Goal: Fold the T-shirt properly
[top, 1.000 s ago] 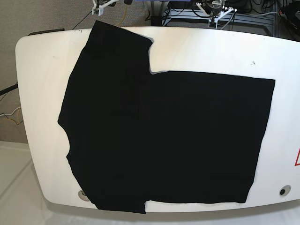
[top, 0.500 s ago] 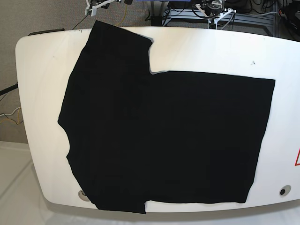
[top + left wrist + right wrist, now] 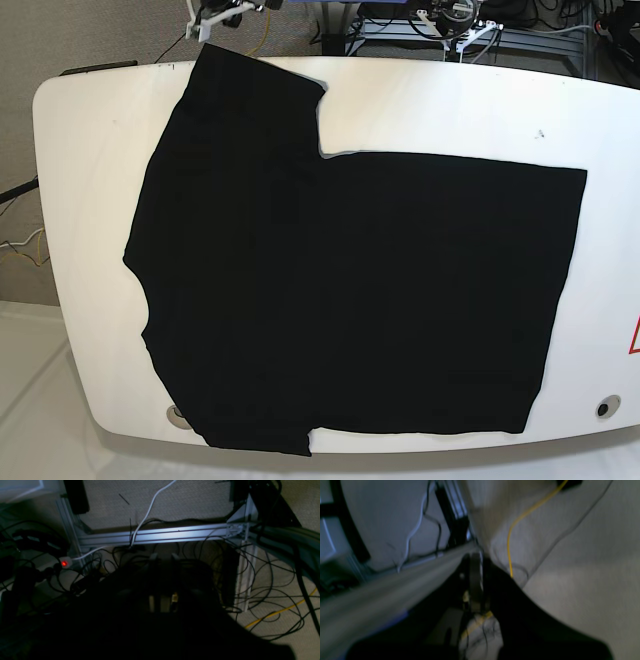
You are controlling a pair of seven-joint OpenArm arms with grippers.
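The black T-shirt [image 3: 340,290] lies flat across the white table [image 3: 90,180]. One sleeve reaches the far edge at upper left, and its hem is on the right. Neither gripper touches it. Both arms hang behind the table's far edge: the right gripper [image 3: 213,17] at top left, the left gripper [image 3: 460,25] at top centre-right. In the right wrist view the right gripper [image 3: 475,557] is blurred, with its fingers together over the floor. In the left wrist view the left gripper [image 3: 164,556] is a dark shape with a narrow gap between its tips, over cables.
Behind the table are an aluminium frame rail [image 3: 175,533], tangled black cables, a yellow cable [image 3: 277,612] and a power strip with a red light [image 3: 64,563] on carpet. The table has a round hole [image 3: 605,407] and a red sticker [image 3: 634,340] at its right front.
The right gripper behind the far edge has shifted slightly left and then back right. The T-shirt has not moved, but the left arm has shifted slightly.
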